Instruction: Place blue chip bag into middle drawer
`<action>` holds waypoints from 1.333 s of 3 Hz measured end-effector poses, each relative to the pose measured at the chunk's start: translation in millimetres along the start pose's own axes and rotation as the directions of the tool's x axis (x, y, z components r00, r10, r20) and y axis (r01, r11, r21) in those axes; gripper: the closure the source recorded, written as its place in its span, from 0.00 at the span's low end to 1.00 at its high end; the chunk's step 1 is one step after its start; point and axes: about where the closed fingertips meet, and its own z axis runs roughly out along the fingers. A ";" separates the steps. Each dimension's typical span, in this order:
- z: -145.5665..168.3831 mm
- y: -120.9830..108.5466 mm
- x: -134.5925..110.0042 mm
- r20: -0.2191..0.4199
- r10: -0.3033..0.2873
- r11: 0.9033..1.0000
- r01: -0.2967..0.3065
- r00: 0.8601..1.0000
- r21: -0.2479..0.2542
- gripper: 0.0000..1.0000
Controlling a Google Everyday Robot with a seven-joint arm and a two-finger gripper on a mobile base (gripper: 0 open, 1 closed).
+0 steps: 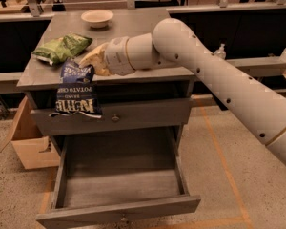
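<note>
The blue chip bag (pixel 76 92), dark navy with white lettering, hangs from my gripper (pixel 91 63) in front of the cabinet's top drawer front, just past the cabinet top's front left edge. The gripper is shut on the bag's top edge. The middle drawer (pixel 119 209) is pulled out wide below, a deep grey box with a plank floor and a small knob on its front. The bag hangs above the drawer's left rear part.
A green chip bag (pixel 62 47) lies at the left of the cabinet top (pixel 148 27). A beige bowl (pixel 97 17) stands at the back. The shut top drawer front (pixel 133 116) has a round knob. A cardboard box (pixel 26 144) stands on the floor to the left.
</note>
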 end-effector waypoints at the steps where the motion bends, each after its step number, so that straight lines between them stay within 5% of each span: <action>1: 3.3 4.7 -13.4 0.017 0.015 1.000 -0.015 1.000 -0.001 1.00; 2: 6.1 20.2 -37.8 0.009 0.086 0.996 -0.086 0.996 -0.010 1.00; 4: -3.1 72.2 -134.6 0.008 0.219 0.970 -0.217 0.976 -0.111 1.00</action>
